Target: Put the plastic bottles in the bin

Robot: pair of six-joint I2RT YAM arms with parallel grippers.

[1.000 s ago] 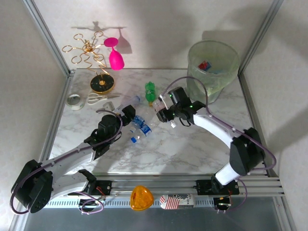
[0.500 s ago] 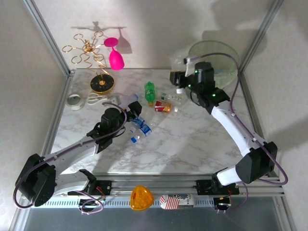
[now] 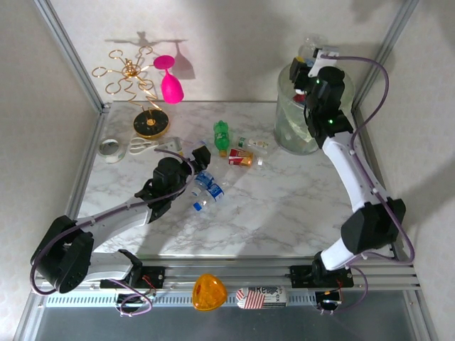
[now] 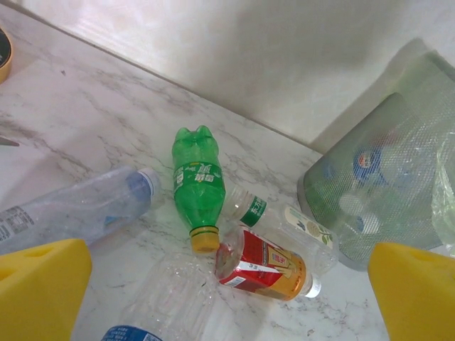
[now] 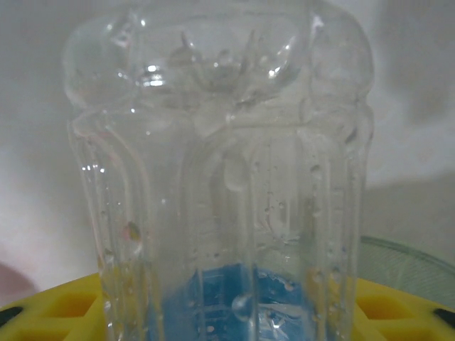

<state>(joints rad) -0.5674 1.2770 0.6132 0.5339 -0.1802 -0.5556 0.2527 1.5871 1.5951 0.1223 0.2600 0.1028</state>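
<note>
You lifted the right claw (image 3: 311, 60), pinching a clear bottle (image 5: 220, 170), above the bin (image 3: 288, 128); release was due. The left claw (image 3: 201, 158) stayed spread.

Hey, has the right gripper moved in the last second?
Yes. The right gripper, shut on a clear bottle, went from mid-table beside the green bottle to above the bin at the far right.

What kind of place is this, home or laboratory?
Probably a laboratory test cell: robot left arm and right arm bolted to a rail at a marble-patterned table, enclosed by white panels in aluminium framing.
</note>
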